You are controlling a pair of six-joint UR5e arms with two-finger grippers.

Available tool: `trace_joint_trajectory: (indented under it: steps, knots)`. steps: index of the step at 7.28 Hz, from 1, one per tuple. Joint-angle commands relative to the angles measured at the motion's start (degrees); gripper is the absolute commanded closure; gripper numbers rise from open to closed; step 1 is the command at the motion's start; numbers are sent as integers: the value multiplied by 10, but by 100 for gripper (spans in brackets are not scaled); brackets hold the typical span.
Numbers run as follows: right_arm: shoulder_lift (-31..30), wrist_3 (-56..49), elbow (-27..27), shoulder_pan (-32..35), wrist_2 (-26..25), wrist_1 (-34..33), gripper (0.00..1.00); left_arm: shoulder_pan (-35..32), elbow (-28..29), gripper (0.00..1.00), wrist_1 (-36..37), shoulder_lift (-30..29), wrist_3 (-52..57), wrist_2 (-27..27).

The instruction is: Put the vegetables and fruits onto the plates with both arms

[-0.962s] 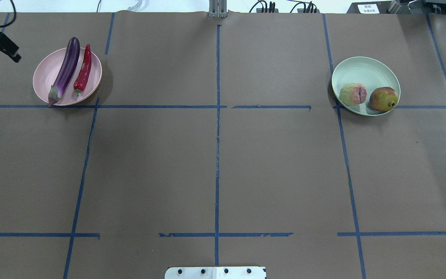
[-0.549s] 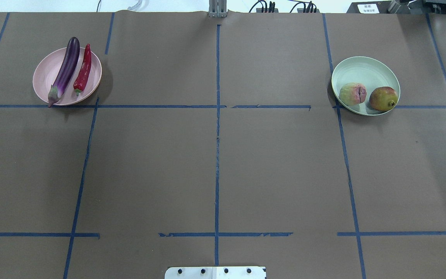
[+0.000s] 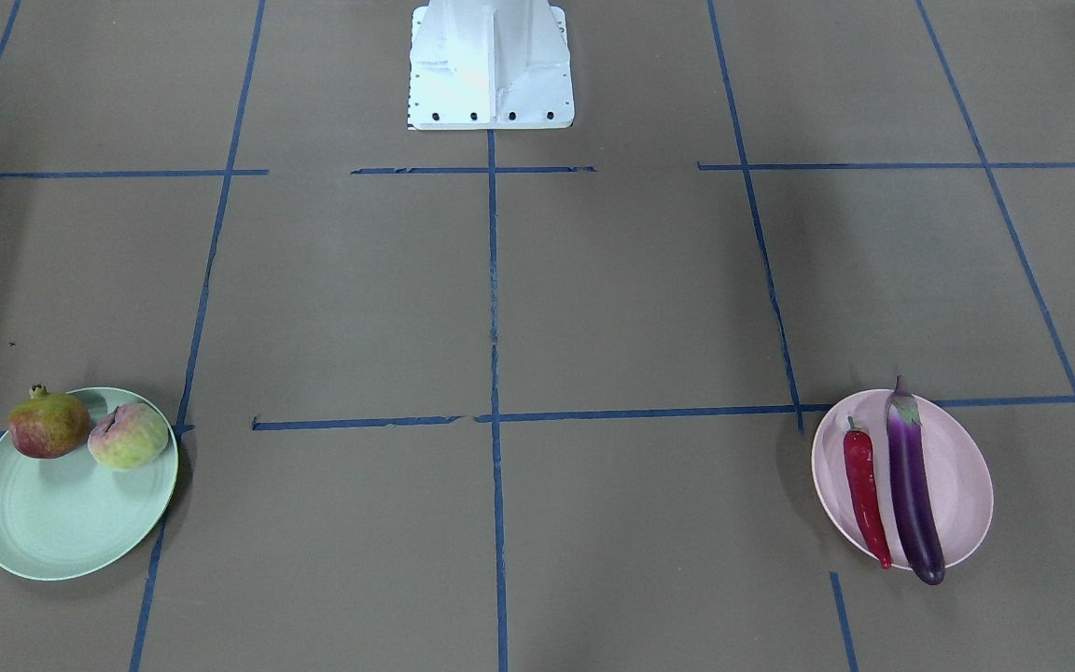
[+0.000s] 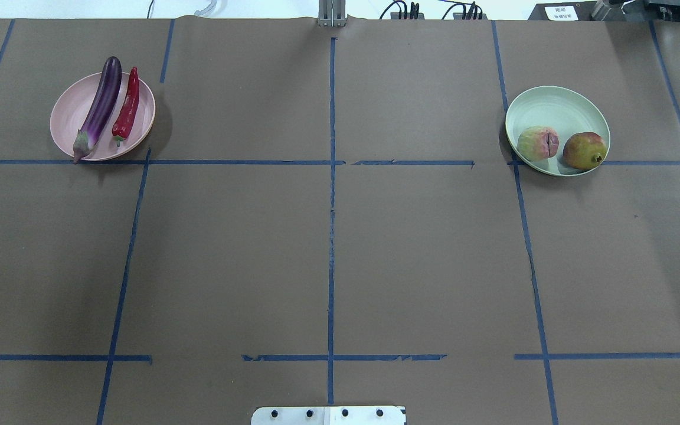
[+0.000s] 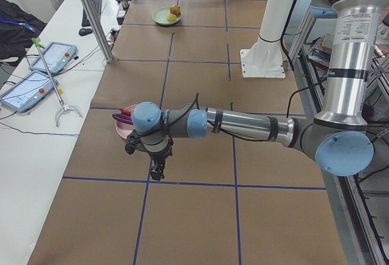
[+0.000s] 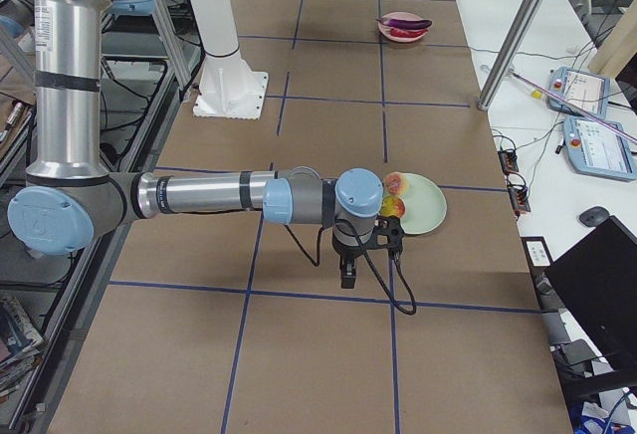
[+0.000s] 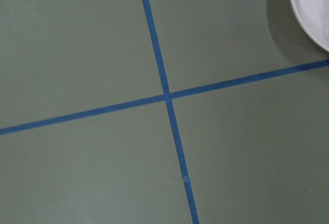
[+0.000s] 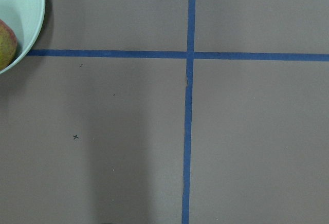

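Observation:
The purple eggplant and the red chili lie side by side on the pink plate at the far left. The peach-like fruit and the pomegranate sit on the mint green plate at the far right. Neither arm shows in the overhead or front views. In the exterior left view my left gripper hangs over bare paper just beside the pink plate. In the exterior right view my right gripper hangs beside the green plate. I cannot tell whether either gripper is open or shut.
Brown paper with a blue tape grid covers the table. The white base block stands at the robot's edge. An operators' bench with tablets and metal poles runs along the far side.
One second ago my left gripper showed at the overhead view's left edge, beside the pink plate; it has left that view. The plates and produce have not moved.

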Motion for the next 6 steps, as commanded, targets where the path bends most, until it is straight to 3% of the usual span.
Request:
trace_joint_trajectory:
  steps: [1,6]
  knots:
    - [0,-5,3,0,1,1,0,-7,-27,0,-5,26,4,-1]
    - [-15,-11,4,0,0,2,0,-8,-26,0,-3,53,-1,7]
